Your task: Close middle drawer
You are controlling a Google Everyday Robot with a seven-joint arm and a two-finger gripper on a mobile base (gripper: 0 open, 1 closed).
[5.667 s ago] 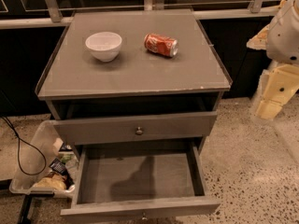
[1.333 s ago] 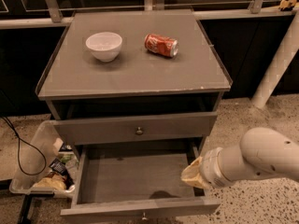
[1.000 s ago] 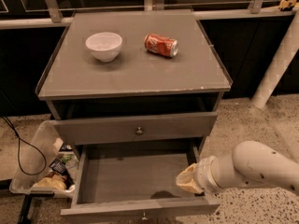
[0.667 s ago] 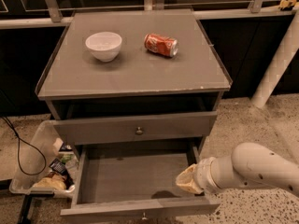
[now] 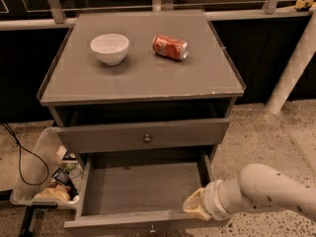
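The middle drawer [image 5: 140,189] is pulled far out below the taller-fronted top drawer [image 5: 143,135]. It is wide, shallow, grey and empty, and a small round knob [image 5: 152,228] sits on its low front panel at the bottom edge of the view. My gripper [image 5: 196,205], a beige tip on a white arm [image 5: 266,191] reaching in from the right, is at the drawer's front right corner, just above and behind the front panel. The third drawer is out of view.
A white bowl [image 5: 109,48] and a red can [image 5: 170,47] lying on its side are on the cabinet top [image 5: 143,78]. A clear bin of clutter [image 5: 47,177] and a black cable [image 5: 22,157] are on the floor at the left. A white post [image 5: 294,63] stands at the right.
My arm has come down from the upper right to the open drawer's front right corner. In the last second the gripper edged lower toward the front panel. The drawer has not visibly moved.
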